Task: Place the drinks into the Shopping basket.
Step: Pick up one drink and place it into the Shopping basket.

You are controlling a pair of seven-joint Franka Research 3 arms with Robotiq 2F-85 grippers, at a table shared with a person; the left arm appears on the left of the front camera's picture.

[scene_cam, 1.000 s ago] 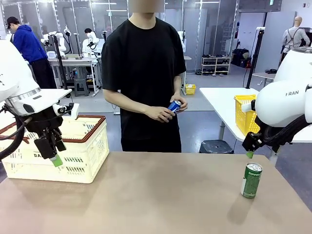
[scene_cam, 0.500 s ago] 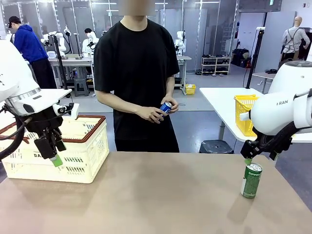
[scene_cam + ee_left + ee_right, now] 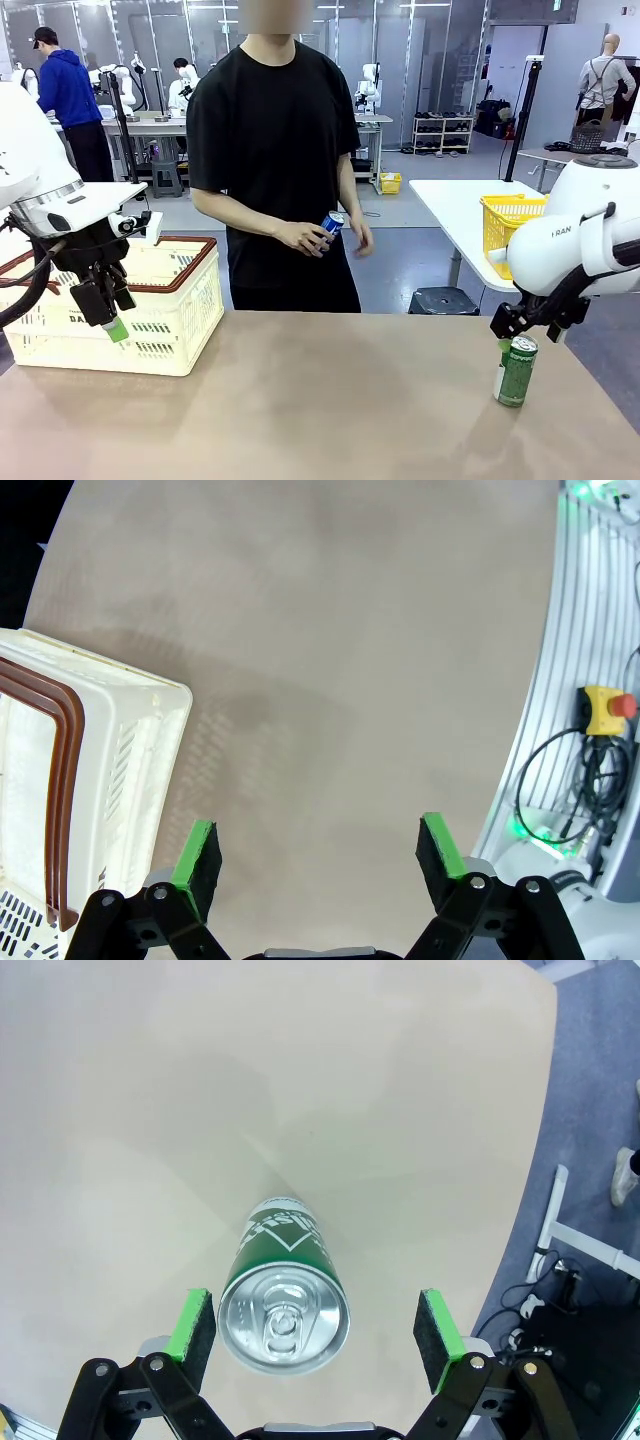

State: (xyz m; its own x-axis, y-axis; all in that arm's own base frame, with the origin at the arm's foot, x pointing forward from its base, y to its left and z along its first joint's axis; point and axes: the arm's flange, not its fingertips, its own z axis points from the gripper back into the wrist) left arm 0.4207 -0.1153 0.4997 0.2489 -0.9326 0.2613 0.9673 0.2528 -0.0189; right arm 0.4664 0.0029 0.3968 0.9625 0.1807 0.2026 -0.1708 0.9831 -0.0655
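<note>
Both pairs gape empty: left fingers point(image 3: 197, 865) near the Shopping basket point(image 3: 130, 750), right fingers point(image 3: 195, 1335) over the upright green can point(image 3: 285, 1300).

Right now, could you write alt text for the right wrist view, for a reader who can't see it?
Seen from above, a green drink can stands upright on a tan table, framed by the two wide-open, green-padded fingers of the robot's right tool. A strip of blue-grey floor shows along the right edge.

Resting on beige table point(image 3: 300, 410): cream slotted Shopping basket point(image 3: 160, 330) at far left, green can point(image 3: 515, 371) upright near right edge, well apart.
</note>
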